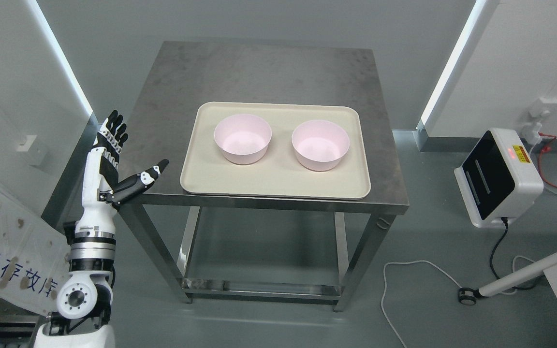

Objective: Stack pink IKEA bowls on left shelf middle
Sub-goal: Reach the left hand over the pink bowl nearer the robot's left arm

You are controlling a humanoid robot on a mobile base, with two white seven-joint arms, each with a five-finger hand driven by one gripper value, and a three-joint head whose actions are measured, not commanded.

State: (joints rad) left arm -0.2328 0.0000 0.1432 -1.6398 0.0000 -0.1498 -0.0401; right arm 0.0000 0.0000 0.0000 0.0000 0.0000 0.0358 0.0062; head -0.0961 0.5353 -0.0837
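Two pink bowls stand upright and apart on a beige tray (269, 186): the left bowl (242, 138) and the right bowl (320, 145). Both look empty. The tray lies on a steel table (259, 72). My left hand (121, 154) is raised beside the table's left edge, left of the tray, with fingers spread, thumb pointing toward the tray, holding nothing. The right arm does not show.
A white and black device (498, 176) with a cable sits on the floor at the right. A white wheeled leg (525, 275) crosses the lower right. A printed panel (3, 251) leans at the lower left. A lower rail spans the table's legs.
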